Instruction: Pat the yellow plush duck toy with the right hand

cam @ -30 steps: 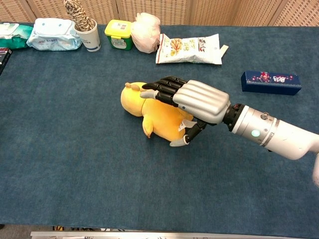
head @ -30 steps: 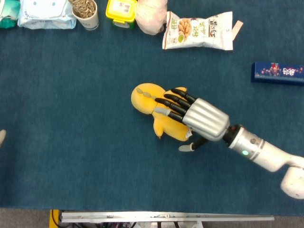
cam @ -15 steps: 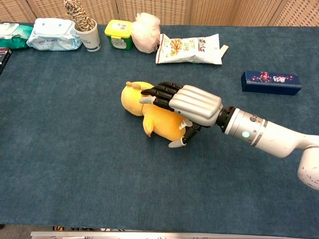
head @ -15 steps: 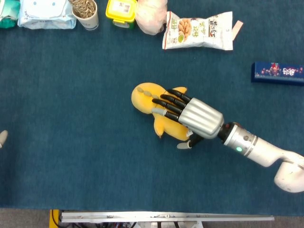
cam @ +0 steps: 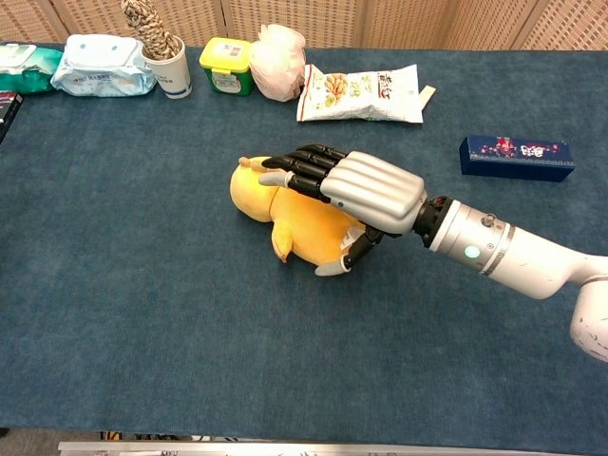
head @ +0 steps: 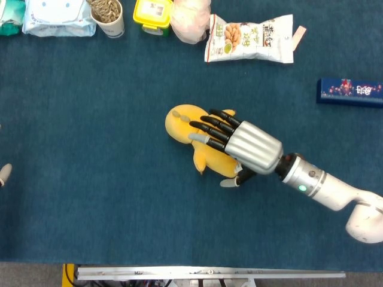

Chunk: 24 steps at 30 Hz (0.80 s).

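Note:
The yellow plush duck (head: 179, 122) lies on its side in the middle of the blue table, head to the left. My right hand (head: 238, 143) is spread flat over its body, fingers stretched toward the head and thumb hanging down at the near side. In the chest view the right hand (cam: 359, 186) hovers at the duck's (cam: 253, 191) back, its fingers just above or lightly touching the plush; it holds nothing. Only a pale tip of my left hand (head: 3, 174) shows at the left edge of the head view.
Along the far edge stand a wipes pack (head: 57, 17), a cup of rope (head: 109, 15), a yellow-lidded tub (head: 152, 13), a white pouch (head: 190, 21) and a snack bag (head: 249, 38). A dark blue box (head: 350, 91) lies at the right.
My right hand sank onto the duck half a second ago, then rose slightly, its fingertips now reaching a little further toward the head. The duck has stayed in place.

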Each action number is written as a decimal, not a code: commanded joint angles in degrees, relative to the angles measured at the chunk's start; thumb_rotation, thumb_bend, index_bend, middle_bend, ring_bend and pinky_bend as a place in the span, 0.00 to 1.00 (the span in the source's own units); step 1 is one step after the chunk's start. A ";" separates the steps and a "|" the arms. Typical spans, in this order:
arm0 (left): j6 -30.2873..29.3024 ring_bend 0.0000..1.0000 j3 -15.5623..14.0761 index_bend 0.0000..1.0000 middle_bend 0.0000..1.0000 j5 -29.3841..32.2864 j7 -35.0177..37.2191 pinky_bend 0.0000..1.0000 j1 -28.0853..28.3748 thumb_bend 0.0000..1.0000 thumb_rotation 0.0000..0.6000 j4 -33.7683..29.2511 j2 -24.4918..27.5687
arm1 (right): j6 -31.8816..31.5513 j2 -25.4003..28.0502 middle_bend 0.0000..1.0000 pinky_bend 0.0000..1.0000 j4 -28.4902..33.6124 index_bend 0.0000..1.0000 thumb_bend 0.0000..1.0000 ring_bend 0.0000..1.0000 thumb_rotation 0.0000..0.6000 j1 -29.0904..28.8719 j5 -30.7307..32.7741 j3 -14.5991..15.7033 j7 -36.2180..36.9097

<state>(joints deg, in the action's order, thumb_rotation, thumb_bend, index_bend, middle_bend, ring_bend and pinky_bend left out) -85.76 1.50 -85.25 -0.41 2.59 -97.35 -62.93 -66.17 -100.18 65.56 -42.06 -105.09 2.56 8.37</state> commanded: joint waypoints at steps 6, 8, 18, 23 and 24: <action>-0.26 0.23 -0.11 0.27 0.26 -0.02 0.74 0.16 -0.26 0.22 1.00 0.10 0.23 | 1.97 -2.82 0.00 0.00 -3.15 0.00 0.00 0.00 0.69 -1.03 1.04 0.71 0.62; -0.21 0.23 -0.14 0.27 0.26 -0.02 0.75 0.16 -0.26 0.22 1.00 0.09 0.25 | 2.01 -3.05 0.00 0.00 -3.79 0.00 0.00 0.00 0.69 -0.96 1.17 1.04 0.76; 0.12 0.23 -0.06 0.27 0.26 -0.33 0.40 0.16 0.13 0.22 1.00 0.09 0.00 | -1.26 -1.66 0.00 0.00 -3.44 0.00 0.00 0.00 0.69 1.17 1.29 2.74 0.53; 0.60 0.23 0.06 0.27 0.26 -0.36 0.19 0.16 0.55 0.22 1.00 0.08 -0.14 | -4.04 1.40 0.00 0.00 0.64 0.00 0.00 0.00 0.69 2.54 1.38 2.66 -1.21; 0.65 0.23 0.10 0.27 0.26 -0.37 0.19 0.16 0.62 0.22 1.00 0.08 -0.17 | -4.46 2.18 0.00 0.00 1.61 0.00 0.00 0.00 0.69 2.77 1.45 2.61 -1.60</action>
<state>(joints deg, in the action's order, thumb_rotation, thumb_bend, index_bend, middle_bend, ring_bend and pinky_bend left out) -85.12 1.60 -85.62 -0.23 3.21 -97.28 -63.09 -69.64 -99.34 65.61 -39.91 -103.71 5.21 7.59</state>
